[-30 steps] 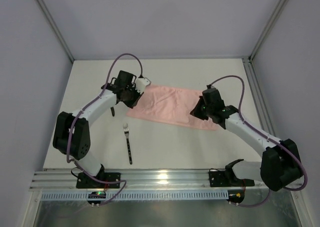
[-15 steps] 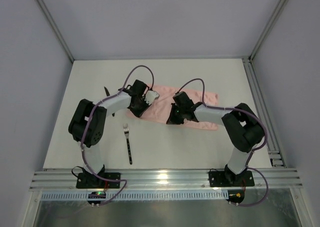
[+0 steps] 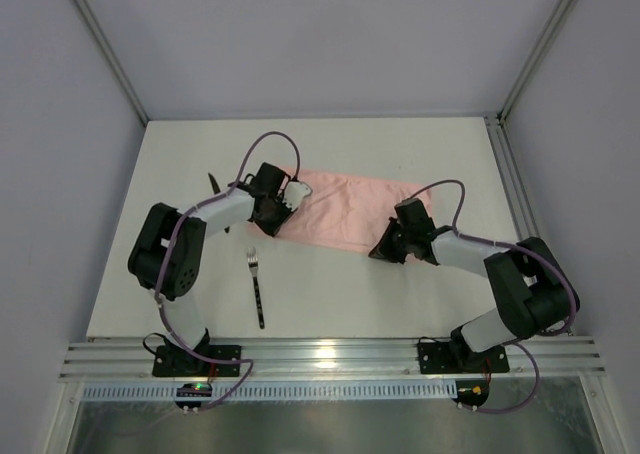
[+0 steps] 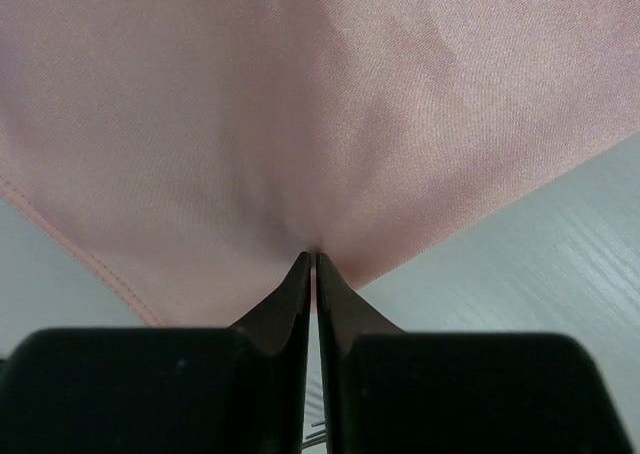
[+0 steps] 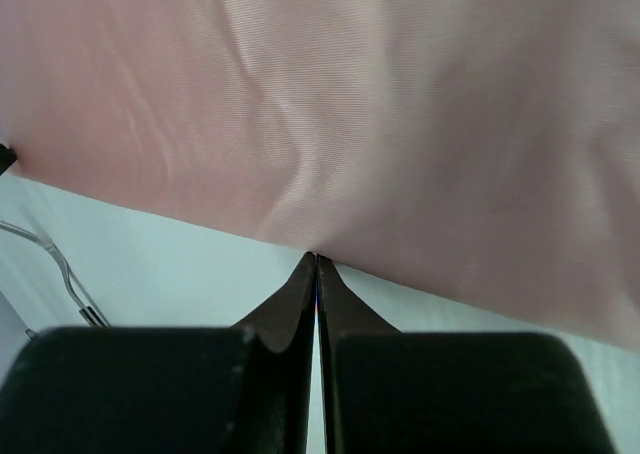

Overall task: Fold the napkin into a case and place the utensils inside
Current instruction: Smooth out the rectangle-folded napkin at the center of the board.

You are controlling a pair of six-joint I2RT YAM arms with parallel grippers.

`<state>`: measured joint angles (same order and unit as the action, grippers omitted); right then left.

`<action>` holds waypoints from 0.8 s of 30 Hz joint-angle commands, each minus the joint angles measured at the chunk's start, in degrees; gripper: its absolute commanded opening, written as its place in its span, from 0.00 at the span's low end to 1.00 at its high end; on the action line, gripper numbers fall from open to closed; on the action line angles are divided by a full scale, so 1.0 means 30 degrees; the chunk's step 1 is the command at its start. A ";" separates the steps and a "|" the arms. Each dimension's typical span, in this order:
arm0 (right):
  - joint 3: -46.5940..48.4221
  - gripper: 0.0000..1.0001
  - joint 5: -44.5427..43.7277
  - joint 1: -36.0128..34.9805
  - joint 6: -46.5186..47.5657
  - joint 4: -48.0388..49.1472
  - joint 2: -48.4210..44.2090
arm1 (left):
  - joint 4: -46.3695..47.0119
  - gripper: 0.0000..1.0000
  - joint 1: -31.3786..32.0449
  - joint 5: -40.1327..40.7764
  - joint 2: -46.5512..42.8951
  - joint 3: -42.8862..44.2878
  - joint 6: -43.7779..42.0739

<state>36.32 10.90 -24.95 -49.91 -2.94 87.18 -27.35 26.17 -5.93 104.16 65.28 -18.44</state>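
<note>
The pale-pink napkin lies spread across the middle of the table. My left gripper is shut on the napkin's near left corner, and the cloth fans out from its tips in the left wrist view. My right gripper is shut on the napkin's near edge toward the right; the cloth fills the right wrist view. The dark-handled fork lies on the table in front of the left gripper, apart from the cloth. The black knife lies left of the napkin, partly hidden by my left arm.
The table's left edge and the wall run well to the left of the knife. A metal rail crosses the near edge by the arm bases. The fork's tines show at the left of the right wrist view.
My right gripper swung left along the napkin's near edge, then came back right and nearer. The napkin's near right corner has been drawn in. My left gripper shifted slightly at the left corner.
</note>
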 commanded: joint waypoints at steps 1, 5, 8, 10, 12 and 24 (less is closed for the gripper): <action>-0.0855 0.04 -0.0526 0.1078 0.0229 -0.1390 -0.2394 | -0.0550 0.06 -0.0434 -0.0071 -0.0178 -0.0781 -0.0270; -0.0039 0.04 -0.1403 0.1608 0.1050 -0.4400 -0.5059 | -0.0638 0.07 -0.0434 -0.0658 -0.0938 -0.0899 -0.0417; 0.1073 0.04 -0.1669 0.1520 0.1490 -0.5171 -0.6673 | -0.0667 0.08 -0.0434 -0.0513 -0.1174 -0.0899 -0.0446; 0.1632 0.04 -0.1756 0.1257 0.1665 -0.4882 -0.6619 | -0.0551 0.08 -0.0434 -0.0483 -0.1204 -0.0958 -0.0446; 0.2307 0.04 -0.1728 0.0818 0.1724 -0.4559 -0.5831 | -0.0521 0.08 -0.0434 -0.0512 -0.1146 -0.0929 -0.0388; -0.1644 0.04 -0.2343 0.3920 -0.0180 -0.3210 -0.3951 | -0.0433 0.08 -0.0434 -0.0190 -0.1468 -0.1017 -0.0388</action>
<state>33.63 5.72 -15.33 -48.64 -14.35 78.17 -28.03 25.10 -6.63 101.86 62.81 -18.92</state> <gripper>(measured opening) 0.037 0.076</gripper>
